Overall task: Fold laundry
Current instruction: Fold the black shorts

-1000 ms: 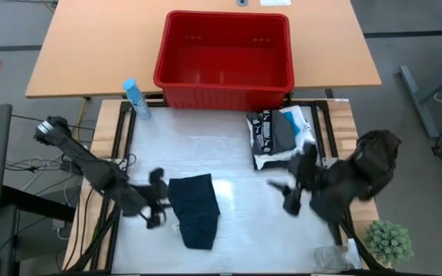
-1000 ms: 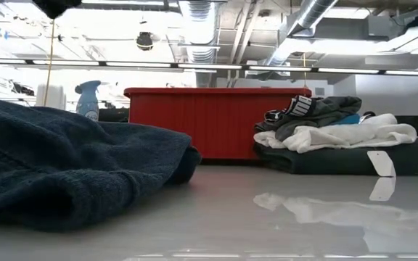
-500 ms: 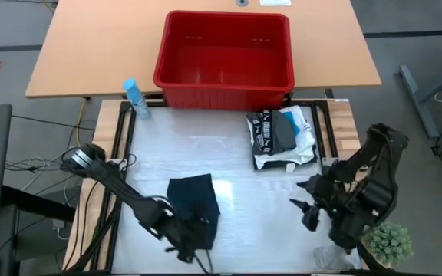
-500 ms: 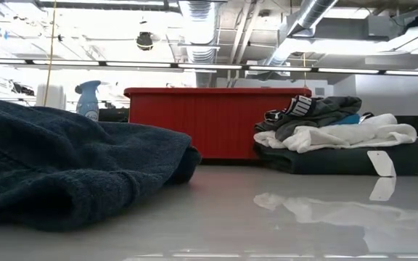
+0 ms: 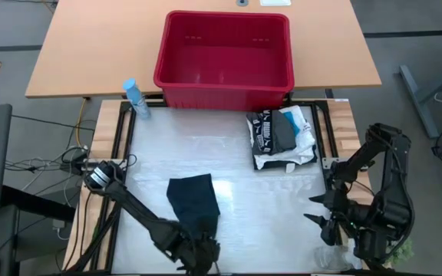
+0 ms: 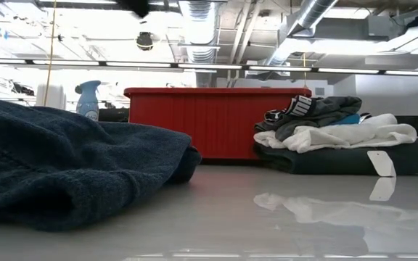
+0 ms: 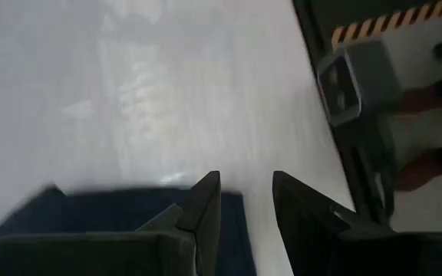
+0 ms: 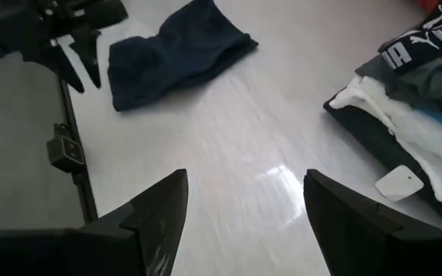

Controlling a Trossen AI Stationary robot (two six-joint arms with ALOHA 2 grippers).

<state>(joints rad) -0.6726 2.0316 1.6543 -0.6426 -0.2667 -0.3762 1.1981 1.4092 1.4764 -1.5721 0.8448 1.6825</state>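
A: From above, where is the laundry?

B: A dark folded garment (image 5: 193, 208) lies mid-table; the folded stack (image 5: 282, 138) sits by the red basket (image 5: 225, 57). The left gripper (image 5: 202, 251) hovers at the garment's near end, fingers slightly parted, holding nothing.

A: And the right gripper (image 8: 244, 211)?

B: Spread wide, empty. Its wrist view shows "PUMA" lettering (image 8: 436, 31) on the stack.

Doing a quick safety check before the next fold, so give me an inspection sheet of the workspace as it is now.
Surface: glossy white table, no spills seen.
Job's things: dark garment lying loose near the front; folded stack beside the red basket.
Clutter: spray bottle; clear wrapper.
Hands: left hand at the dark garment's front edge, fingers slightly apart, holding nothing; right hand open, empty.
Cables: bundle left of the table.
Surroundings: wooden desk behind.
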